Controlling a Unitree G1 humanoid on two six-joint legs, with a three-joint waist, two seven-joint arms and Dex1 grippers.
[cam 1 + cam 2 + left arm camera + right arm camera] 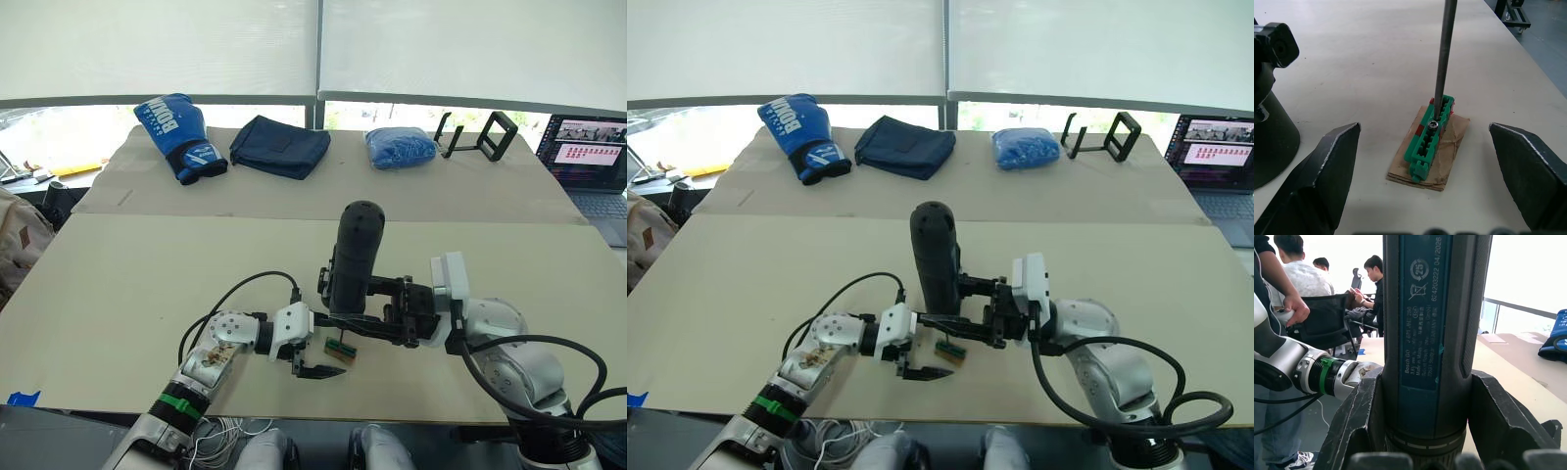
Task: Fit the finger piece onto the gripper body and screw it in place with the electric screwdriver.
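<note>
Left jaws gape around green block [1430,138]; right apparently grips electric screwdriver [355,257].

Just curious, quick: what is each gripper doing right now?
Left gripper: open, holding nothing.
Right gripper: shut on the electric screwdriver.
</note>
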